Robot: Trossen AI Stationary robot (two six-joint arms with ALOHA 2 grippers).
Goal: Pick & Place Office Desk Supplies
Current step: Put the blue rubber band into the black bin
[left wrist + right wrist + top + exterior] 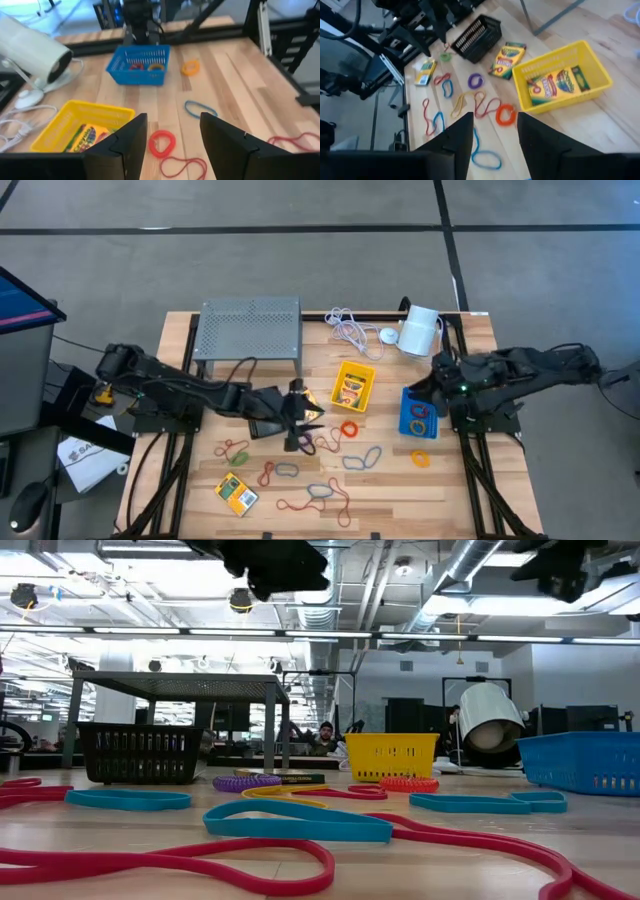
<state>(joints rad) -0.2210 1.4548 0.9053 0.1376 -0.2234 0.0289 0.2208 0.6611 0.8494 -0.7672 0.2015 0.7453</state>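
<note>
Pale wood-plank table [470, 480]; perforated plastic yellow bin [352, 386]; matt rubber bands [349, 429].

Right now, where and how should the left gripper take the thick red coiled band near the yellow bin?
Probably from straight above, pinching one side of the red coiled band: it lies flat on the table with an open centre, directly ahead of the open left gripper.

Overhead, table-level and two wrist cameras all share the yellow bin [353, 386].
</note>
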